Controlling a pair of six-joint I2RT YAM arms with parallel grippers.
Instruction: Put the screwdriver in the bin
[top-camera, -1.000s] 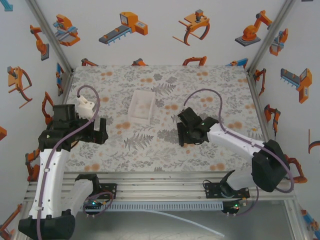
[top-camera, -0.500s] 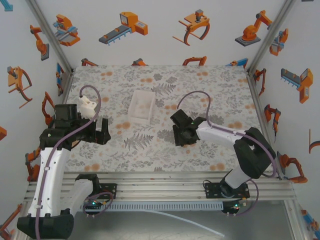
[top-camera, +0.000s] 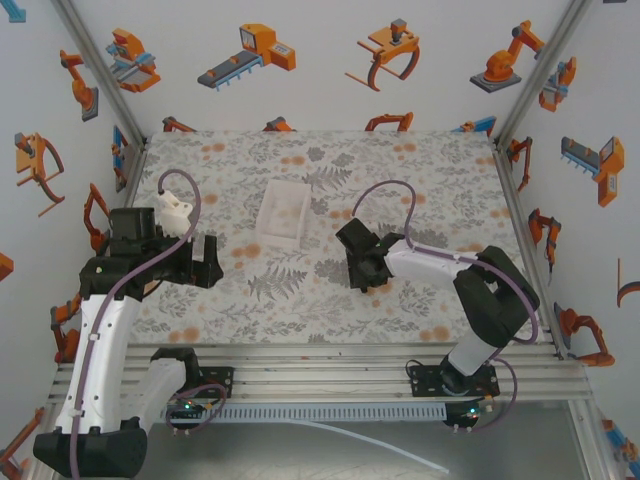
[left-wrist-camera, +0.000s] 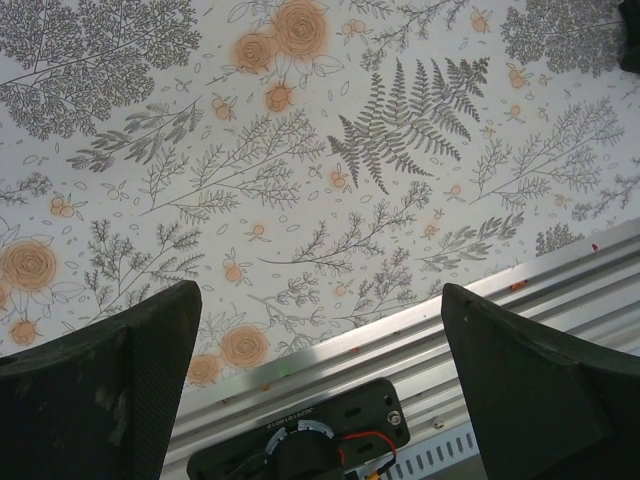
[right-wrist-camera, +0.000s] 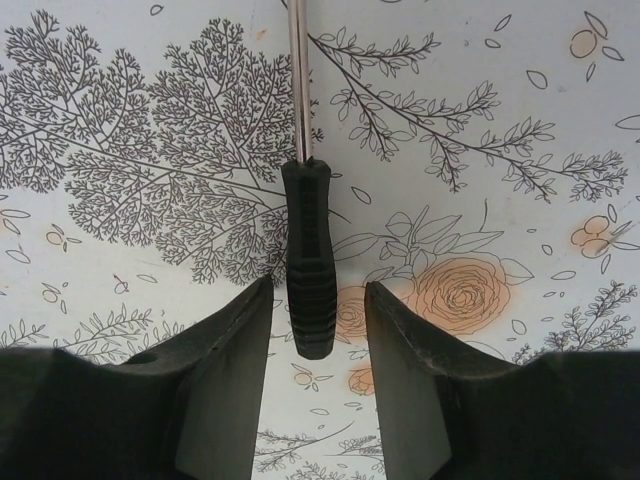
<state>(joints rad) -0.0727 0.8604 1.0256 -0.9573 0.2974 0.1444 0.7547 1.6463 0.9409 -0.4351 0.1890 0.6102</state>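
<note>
On the table (top-camera: 440, 180), the right arm's elbow has folded in and the right gripper (top-camera: 362, 264) has slid left, nearer the bin (top-camera: 283, 212), which sits centre-back and hasn't moved. The left gripper (top-camera: 205, 262) has barely shifted; its fingers (left-wrist-camera: 110, 390) are spread wide and hold nothing. The right fingers (right-wrist-camera: 225, 380) are part-open and straddle the handle of the screwdriver (right-wrist-camera: 309, 270), which lies on the table. Slim gaps on both sides, no contact.

We find no words, numbers or brand marks to read — the wall stickers (top-camera: 248, 55) carry only orange robot drawings, the table cover (top-camera: 420, 170) only ferns and flowers.
</note>
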